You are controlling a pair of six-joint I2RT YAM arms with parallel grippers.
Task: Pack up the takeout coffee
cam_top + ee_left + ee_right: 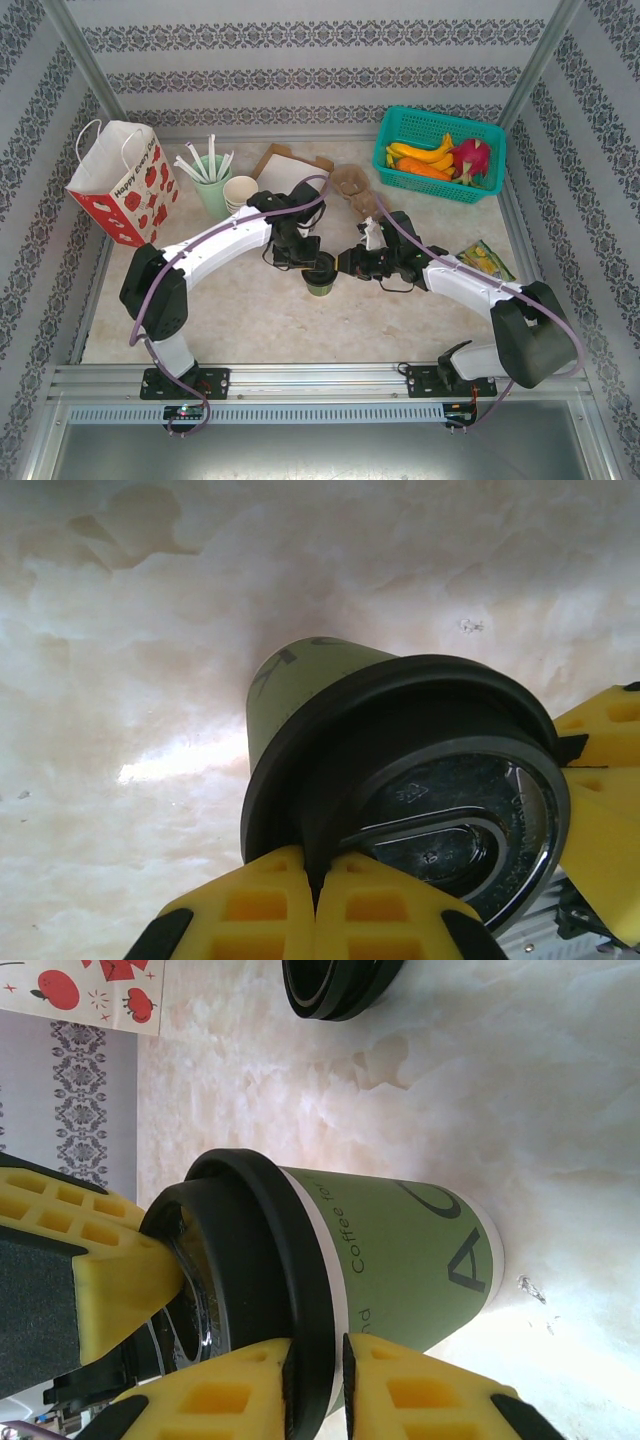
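The small green paper cup (320, 284) with its round black plastic lid (250, 1260) stands upright near the middle of the pale marbled worktop (250, 325). The left gripper (315, 880), fingers pressed together, bears on the lid's edge. The right gripper (317, 1365) pinches the lid's rim.

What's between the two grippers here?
The takeout coffee. In the top view it stands between them; the wrist views show the left gripper pressing against and the right gripper pinching its black lid.
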